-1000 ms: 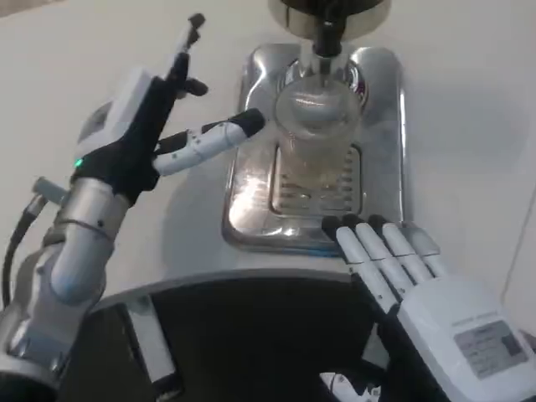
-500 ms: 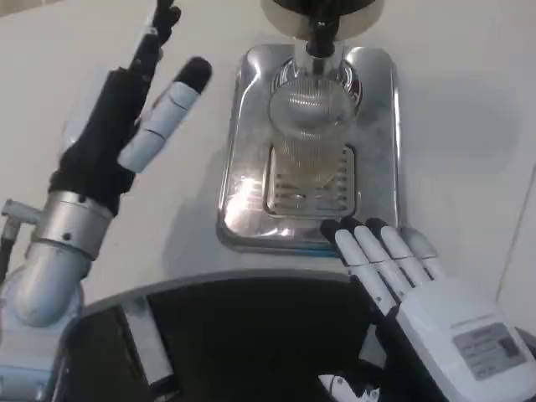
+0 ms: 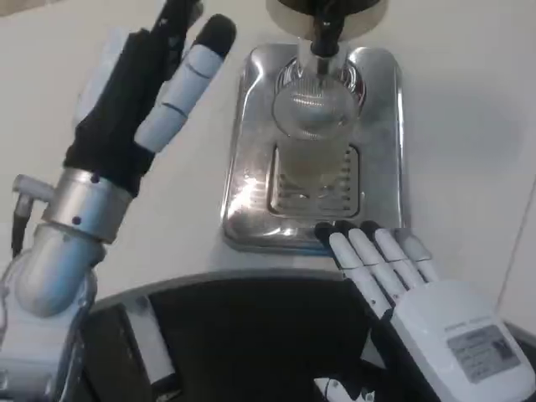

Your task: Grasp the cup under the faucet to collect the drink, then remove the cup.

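Observation:
A clear ribbed cup (image 3: 316, 126) stands on the shiny metal drip tray (image 3: 251, 176) right under the black faucet (image 3: 325, 33) of the dispenser. My left hand (image 3: 146, 92) is raised left of the tray, fingers spread and holding nothing, apart from the cup. My right hand (image 3: 394, 272) lies flat at the tray's near edge, fingers straight and pointing toward the cup, a short way from it. Whether there is liquid in the cup is hard to tell.
The dispenser's dark base (image 3: 331, 10) sits at the top edge above the tray. The white table (image 3: 469, 126) spreads around the tray on both sides. A dark curved part of my own body (image 3: 251, 335) fills the lower middle.
My left hand has swung up and turned, its fingers leaving the cup's left side and now pointing away from me. The right hand has shifted slightly toward the tray's near edge.

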Available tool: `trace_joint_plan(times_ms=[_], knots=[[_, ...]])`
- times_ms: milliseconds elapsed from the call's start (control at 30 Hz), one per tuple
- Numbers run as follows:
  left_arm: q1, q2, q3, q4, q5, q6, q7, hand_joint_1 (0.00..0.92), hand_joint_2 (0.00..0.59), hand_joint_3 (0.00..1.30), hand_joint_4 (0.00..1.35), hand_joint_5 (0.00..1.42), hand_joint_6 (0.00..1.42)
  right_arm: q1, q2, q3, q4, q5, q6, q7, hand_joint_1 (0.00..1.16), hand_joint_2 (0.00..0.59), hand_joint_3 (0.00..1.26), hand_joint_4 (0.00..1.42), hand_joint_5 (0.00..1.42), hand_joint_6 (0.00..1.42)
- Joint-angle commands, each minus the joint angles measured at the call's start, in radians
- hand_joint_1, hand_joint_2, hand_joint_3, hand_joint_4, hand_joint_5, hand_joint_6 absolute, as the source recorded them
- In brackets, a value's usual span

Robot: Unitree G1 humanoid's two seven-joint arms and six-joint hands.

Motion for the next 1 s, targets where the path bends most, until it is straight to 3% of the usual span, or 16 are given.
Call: trace_joint_plan(times_ms=[33, 567, 1000], knots=[[-0.039, -0.006, -0.019, 0.004, 0.002, 0.018, -0.026, 0.0, 0.171, 0.0, 0.0, 0.0, 0.0, 0.012, -0.002, -0.002, 0.005, 0.008, -0.009, -0.021, 0.45, 0.434, 0.0, 0.0, 0.0, 0.0], [-0.056, -0.109, -0.065, -0.051, -0.032, 0.072, -0.047, 0.0, 0.181, 0.0, 0.0, 0.0, 0.0, 0.032, -0.004, -0.006, 0.014, 0.017, -0.011, -0.044, 0.45, 0.434, 0.0, 0.0, 0.0, 0.0], [-0.064, -0.102, -0.112, -0.047, -0.014, 0.134, -0.105, 0.0, 0.186, 0.0, 0.0, 0.0, 0.0, 0.044, -0.003, -0.013, 0.032, 0.023, -0.01, -0.076, 0.45, 0.434, 0.0, 0.0, 0.0, 0.0]])
